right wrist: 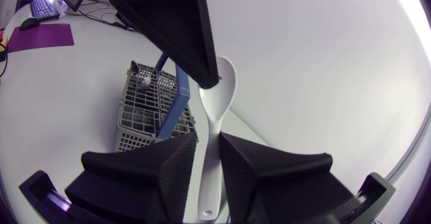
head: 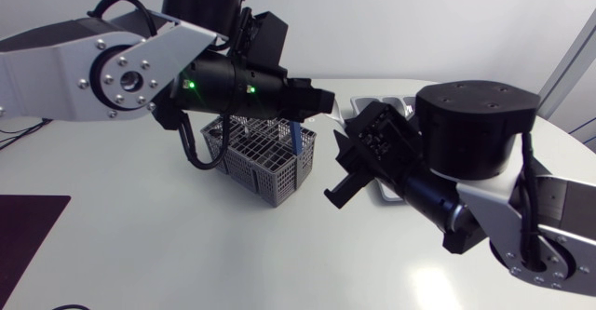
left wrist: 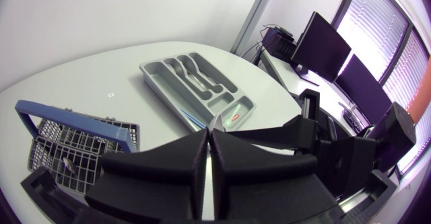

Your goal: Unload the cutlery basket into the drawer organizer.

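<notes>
The left hand (left wrist: pixel 211 133) is clamped on a white spoon (right wrist: pixel 224 83). Its two fingers are pressed together at the spoon's bowl, with only a thin white sliver between them. The bowl pokes out just past the fingertips. The spoon hangs in the air above the surface (head: pixel 140 254) and throws a soft shadow on it.

The right hand (right wrist: pixel 208 138) meets the left one tip to tip, at the spoon's other end. The handle runs straight up its middle, and the small hole at the handle's end shows near the hand's base. Whether this hand grips the handle or only frames it, I cannot tell.

The cutlery basket (head: pixel 265 166) stands upright on the white surface, just below and beside the two hands. It is a grey wire-grid box with a blue handle (left wrist: pixel 67 113) raised over it. One small greyish piece shows in a compartment, too small to identify.

The drawer organizer (left wrist: pixel 161 81) lies flat on the surface beyond the basket, near it but not touching. It is a grey tray split into long compartments with one cross compartment at the end. Several pieces of cutlery lie in the long slots. In the head view the right arm covers most of the tray.

A dark purple mat (head: pixel 28 231) lies flat on the left arm's side of the surface.
</notes>
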Motion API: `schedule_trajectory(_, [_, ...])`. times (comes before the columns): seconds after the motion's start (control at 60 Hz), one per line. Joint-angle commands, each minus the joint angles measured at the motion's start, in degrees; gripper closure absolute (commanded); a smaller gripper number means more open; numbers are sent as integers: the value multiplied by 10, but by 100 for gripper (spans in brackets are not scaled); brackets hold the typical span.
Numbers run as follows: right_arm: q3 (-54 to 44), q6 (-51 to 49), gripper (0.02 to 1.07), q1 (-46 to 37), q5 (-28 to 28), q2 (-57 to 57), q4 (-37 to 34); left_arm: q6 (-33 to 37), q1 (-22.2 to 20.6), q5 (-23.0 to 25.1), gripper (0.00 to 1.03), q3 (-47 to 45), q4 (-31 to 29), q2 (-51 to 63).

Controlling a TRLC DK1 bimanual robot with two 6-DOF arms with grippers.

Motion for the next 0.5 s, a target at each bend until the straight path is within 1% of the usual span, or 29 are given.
schedule_trajectory(0.0, [6,-10,87,-3,8,8,1,-12,4,6,100,13,-1,7])
schedule_trajectory(0.183, [2,-10,96,-3,1,8,-3,-12,1,7,100,8,0,4])
schedule_trajectory(0.483, [-5,-14,97,0,-1,5,-2,-16,-1,7,100,1,2,0])
